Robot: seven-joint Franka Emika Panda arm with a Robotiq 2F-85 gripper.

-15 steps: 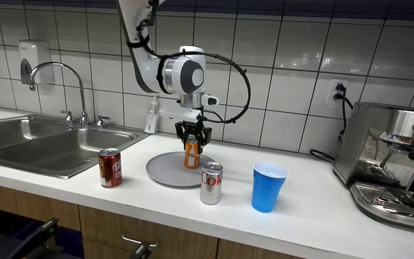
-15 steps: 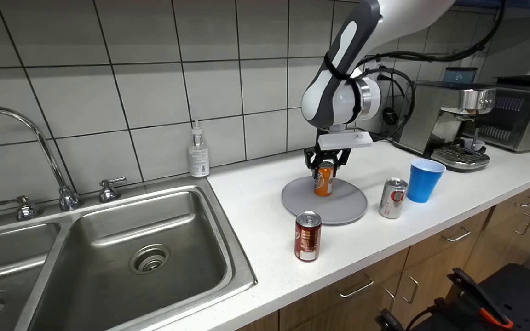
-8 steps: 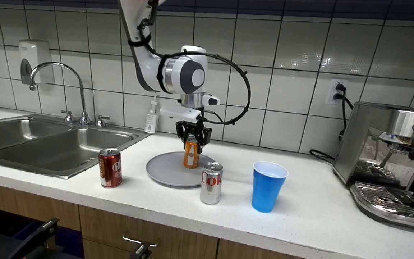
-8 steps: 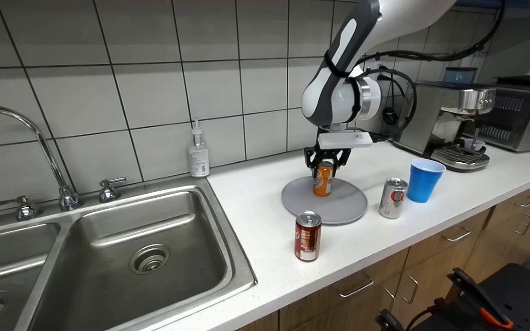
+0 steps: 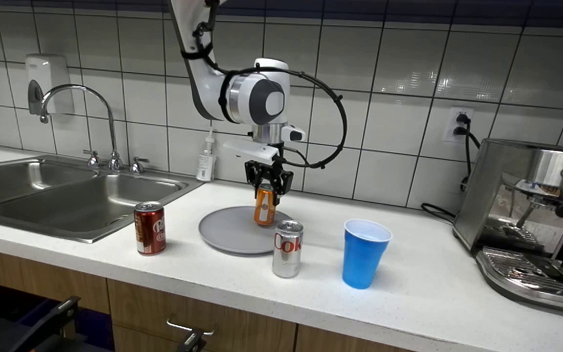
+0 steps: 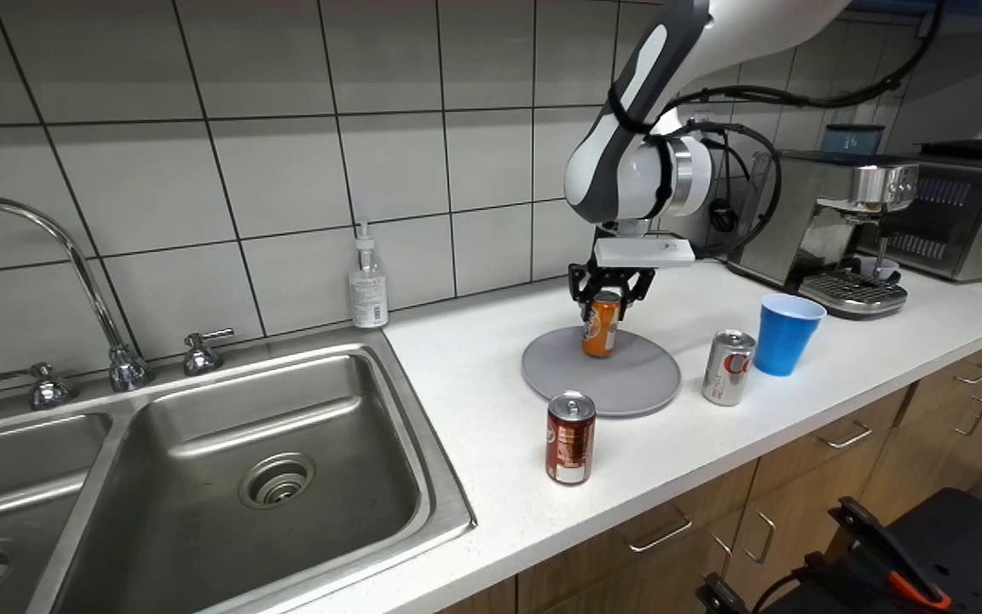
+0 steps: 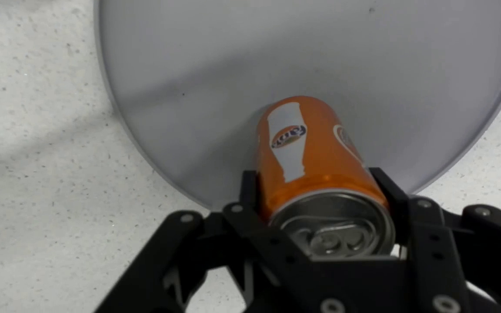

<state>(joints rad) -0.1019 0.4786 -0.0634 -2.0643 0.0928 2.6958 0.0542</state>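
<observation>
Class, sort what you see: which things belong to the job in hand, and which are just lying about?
Seem part of the job:
gripper
orange can, in its grip
plate, beneath the can

Seem just lying about:
red can
silver can
blue cup
pump bottle
coffee machine

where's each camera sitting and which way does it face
Exterior view: in front of the counter, facing the tiled wall; arm and end effector show.
Exterior view: near the sink, looking along the counter toward the coffee machine; same parts show.
Wrist view: on the arm, looking down at the orange can; end effector only.
All share the orange can and gray plate.
</observation>
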